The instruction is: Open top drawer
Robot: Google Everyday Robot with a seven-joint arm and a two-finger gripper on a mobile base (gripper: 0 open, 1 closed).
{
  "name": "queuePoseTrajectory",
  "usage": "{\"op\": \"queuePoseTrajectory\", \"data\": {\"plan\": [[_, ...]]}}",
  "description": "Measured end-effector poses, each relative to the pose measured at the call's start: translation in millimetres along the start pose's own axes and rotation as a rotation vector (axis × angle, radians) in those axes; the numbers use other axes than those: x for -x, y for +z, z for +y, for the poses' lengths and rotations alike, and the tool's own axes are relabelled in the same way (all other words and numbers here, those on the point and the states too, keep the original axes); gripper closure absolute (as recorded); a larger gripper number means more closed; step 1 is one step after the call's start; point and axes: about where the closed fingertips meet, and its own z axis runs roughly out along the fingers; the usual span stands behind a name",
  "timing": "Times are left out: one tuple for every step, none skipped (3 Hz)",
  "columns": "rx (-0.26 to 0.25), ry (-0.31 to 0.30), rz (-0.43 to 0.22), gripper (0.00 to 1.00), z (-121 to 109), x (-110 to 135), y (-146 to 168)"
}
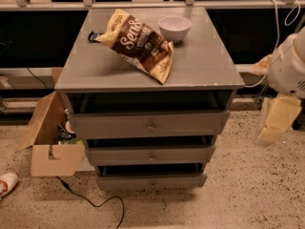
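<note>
The grey cabinet (95, 66) stands in the middle of the camera view with three drawers stacked in its front. The top drawer (109, 124) is the widest, with a flat grey front and a small round brass knob (151, 127) at its centre. A dark gap shows between its front and the cabinet top. Two narrower drawers (119, 155) sit below it. My arm (287, 68) is at the right edge, white with a cream gripper finger hanging down, well to the right of the drawer and apart from it. The gripper is open.
A chip bag (138, 43) and a white bowl (174, 28) lie on the cabinet top. An open cardboard box (50, 142) stands on the floor at the left, with a black cable (95, 203) and a shoe (7, 184) nearby. A speckled floor (248, 194) lies in front.
</note>
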Motion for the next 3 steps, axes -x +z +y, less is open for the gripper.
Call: {"op": "queuePoseTrajectory", "data": {"plan": [[0.050,-0.033,-0.063,0.00,12,-3,58],[0.155,-0.061,-0.190,0.00,20,15,145],[0.156,-0.061,-0.190,0.00,20,15,146]]}}
